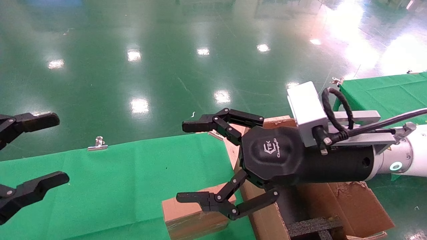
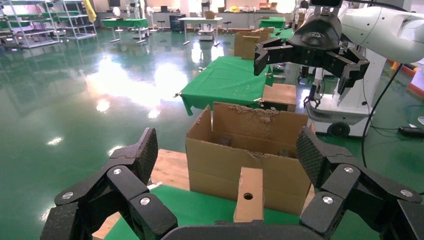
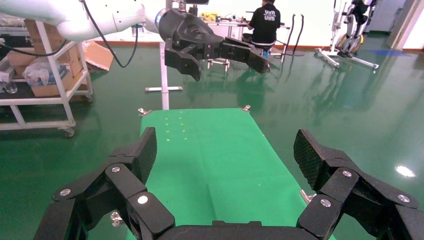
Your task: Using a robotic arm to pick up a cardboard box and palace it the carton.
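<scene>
Head view shows the glossy white robotic arm's right gripper (image 1: 190, 163) spread wide and empty above one small closed brown cardboard box (image 1: 193, 216) on the green-clothed table (image 1: 100, 186), just beside one large ragged-flapped carton (image 1: 350, 203). Approach step, by judgement: next it must descend and close on the box. Left gripper (image 1: 50, 150) hangs wide, empty, aside.

A large robotics lab or test hall with a glossy green floor (image 1: 133, 50) reflecting ceiling lights. Tables draped in green cloth (image 2: 227, 80) stand about, metal shelving (image 2: 30, 22) lines one wall, a white cart (image 3: 37, 85) holds boxes, wheeled robot bases (image 2: 345, 107) are parked, and a person in black (image 3: 262, 22) sits at a bench
</scene>
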`<state>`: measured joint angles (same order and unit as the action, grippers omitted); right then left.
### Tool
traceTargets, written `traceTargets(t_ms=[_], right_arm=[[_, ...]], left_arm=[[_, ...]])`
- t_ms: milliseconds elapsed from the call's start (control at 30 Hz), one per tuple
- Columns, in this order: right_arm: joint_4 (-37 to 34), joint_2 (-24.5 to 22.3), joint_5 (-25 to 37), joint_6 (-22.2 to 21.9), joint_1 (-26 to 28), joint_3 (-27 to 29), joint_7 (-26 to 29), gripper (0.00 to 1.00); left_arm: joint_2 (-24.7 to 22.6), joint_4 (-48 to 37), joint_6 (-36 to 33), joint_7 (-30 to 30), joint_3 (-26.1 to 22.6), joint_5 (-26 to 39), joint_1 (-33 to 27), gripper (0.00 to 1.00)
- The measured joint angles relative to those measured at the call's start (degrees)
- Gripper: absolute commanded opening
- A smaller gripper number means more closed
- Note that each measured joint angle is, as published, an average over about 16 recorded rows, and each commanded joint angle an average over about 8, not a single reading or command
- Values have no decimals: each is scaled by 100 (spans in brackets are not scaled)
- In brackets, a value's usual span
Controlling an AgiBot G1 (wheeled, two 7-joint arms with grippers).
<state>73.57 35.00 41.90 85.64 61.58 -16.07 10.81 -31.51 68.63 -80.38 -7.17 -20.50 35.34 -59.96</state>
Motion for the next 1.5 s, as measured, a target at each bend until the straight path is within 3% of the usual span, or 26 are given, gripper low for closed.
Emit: traceTargets(t_ms=[400,433,667,700,1067,1500], right_arm=[[0,0,0,0,0,0,0,100],[0,0,0,0,0,0,0,100],[0,0,0,2,0,-1,0,100],[0,0,1,3,0,-2,1,100],[25,28,615,144,317,-308,112,100],[-129,628,2788,372,1451,-1503,388,100]], left_arm=[[0,0,0,0,0,0,0,100],[0,0,0,0,0,0,0,96],[0,0,0,0,0,0,0,10],[0,0,0,0,0,0,0,1],[0,0,0,0,0,0,0,0],[0,0,0,0,0,0,0,0]])
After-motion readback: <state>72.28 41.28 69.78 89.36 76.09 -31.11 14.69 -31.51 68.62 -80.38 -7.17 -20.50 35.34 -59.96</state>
